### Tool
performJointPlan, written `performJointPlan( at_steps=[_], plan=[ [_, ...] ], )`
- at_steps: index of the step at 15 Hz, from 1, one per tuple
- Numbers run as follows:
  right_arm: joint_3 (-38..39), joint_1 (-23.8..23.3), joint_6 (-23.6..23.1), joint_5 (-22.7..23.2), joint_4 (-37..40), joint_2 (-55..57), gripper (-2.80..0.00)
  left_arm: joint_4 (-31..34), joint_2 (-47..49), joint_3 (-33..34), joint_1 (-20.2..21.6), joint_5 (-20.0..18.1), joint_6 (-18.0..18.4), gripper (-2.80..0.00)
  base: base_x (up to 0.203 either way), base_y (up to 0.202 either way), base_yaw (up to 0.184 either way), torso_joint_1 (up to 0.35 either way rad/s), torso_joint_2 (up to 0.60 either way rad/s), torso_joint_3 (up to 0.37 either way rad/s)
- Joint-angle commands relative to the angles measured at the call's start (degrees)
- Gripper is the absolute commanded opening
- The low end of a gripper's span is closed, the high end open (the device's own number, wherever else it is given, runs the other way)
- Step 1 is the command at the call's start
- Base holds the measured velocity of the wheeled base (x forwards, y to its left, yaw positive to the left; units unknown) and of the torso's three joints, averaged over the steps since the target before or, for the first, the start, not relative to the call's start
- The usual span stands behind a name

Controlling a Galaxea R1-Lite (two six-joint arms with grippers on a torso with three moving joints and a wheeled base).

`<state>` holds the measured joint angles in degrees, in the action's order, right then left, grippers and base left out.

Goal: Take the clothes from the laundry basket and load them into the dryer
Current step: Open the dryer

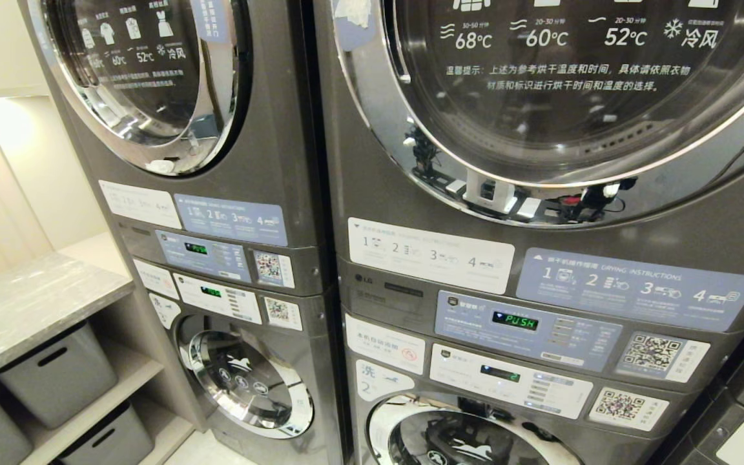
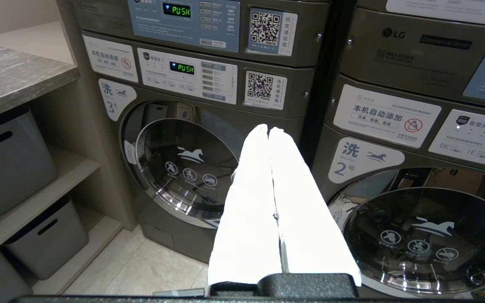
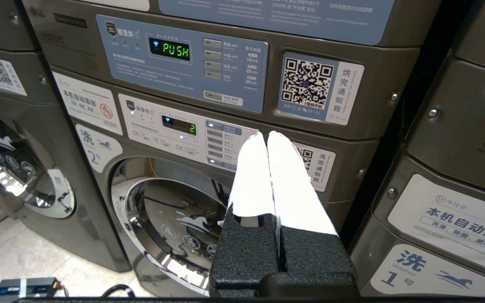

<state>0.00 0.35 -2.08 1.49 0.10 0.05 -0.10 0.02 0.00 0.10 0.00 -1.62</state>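
Clothes and the laundry basket show in none of the three views, so nothing has been picked up yet. The dryer (image 1: 540, 97) that the head camera faces is the upper drum of the nearer stack, its round glass door shut, with a drying-instructions label (image 1: 637, 287) below it and a control panel (image 1: 527, 329) reading PUSH. Under that sits a washer (image 1: 469, 439), and a second stack (image 1: 204, 194) stands to the left.

The left hand (image 2: 268, 128) points at the lower washers with its white fingers pressed together, holding nothing. The right hand (image 3: 266, 134) is likewise closed and empty, aimed at the washer panel (image 3: 183, 130). Both look parked, as fits a start before any reach.

At the far left a counter (image 1: 30, 303) stands over shelves holding grey bins (image 1: 62, 374). The dryer door probably needs opening before loading.
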Motion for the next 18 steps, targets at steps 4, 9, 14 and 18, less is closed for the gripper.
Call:
performJointPlan(
  at_steps=[4, 9, 14, 18],
  plan=[
    [0.0, 0.05, -0.06, 0.0, -0.1, -0.05, -2.8, 0.02, 0.06, 0.0, -0.01, 0.0, -0.05, -2.8, 0.0, 0.0, 0.0, 0.0, 0.0, 0.0],
    [-6.77, 0.06, 0.92, -1.73, 3.03, 3.69, -2.8, 0.02, 0.06, 0.0, -0.01, 0.0, 0.04, -2.8, 0.0, 0.0, 0.0, 0.0, 0.0, 0.0],
    [-35.22, 0.89, -2.33, 5.74, 4.53, 38.46, -2.8, -0.02, -0.02, 0.0, -0.01, 0.0, 0.28, -2.8, 0.0, 0.0, 0.0, 0.0, 0.0, 0.0],
    [-63.23, 11.0, -4.5, 13.34, 1.35, 65.8, -2.8, -0.07, -0.01, 0.0, -0.01, 0.0, 0.3, -2.8, 0.0, 0.0, 0.0, 0.0, 0.0, 0.0]
  ],
)
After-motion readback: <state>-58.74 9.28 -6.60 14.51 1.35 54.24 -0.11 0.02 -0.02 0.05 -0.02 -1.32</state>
